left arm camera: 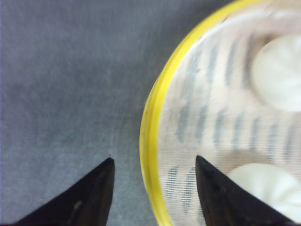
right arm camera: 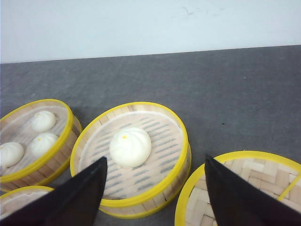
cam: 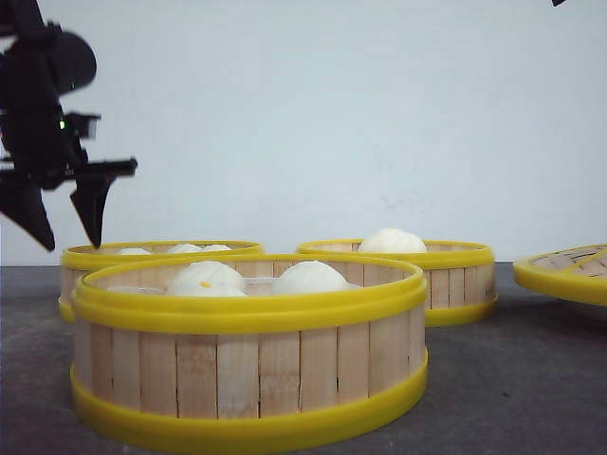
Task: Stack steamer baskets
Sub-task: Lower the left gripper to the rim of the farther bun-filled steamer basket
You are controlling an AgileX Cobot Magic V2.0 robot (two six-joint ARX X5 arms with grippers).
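Three steamer baskets with slat walls and yellow rims stand on the grey table. The near basket (cam: 247,351) holds three visible buns. Behind it, the back left basket (cam: 156,256) (right arm camera: 63,134) holds three, and the back right basket (cam: 427,275) (right arm camera: 160,136) holds one. My left gripper (cam: 71,237) (left arm camera: 153,162) hangs open above the back left basket's outer rim (left arm camera: 150,141), one finger over the table, the other over the mat inside. My right gripper (right arm camera: 154,160) is open and high above the one-bun basket, holding nothing.
A flat woven lid (cam: 569,270) (right arm camera: 244,188) with a yellow rim lies at the right, close to the one-bun basket. A white wall stands behind the table. Bare grey table (left arm camera: 56,84) stretches left of the back left basket.
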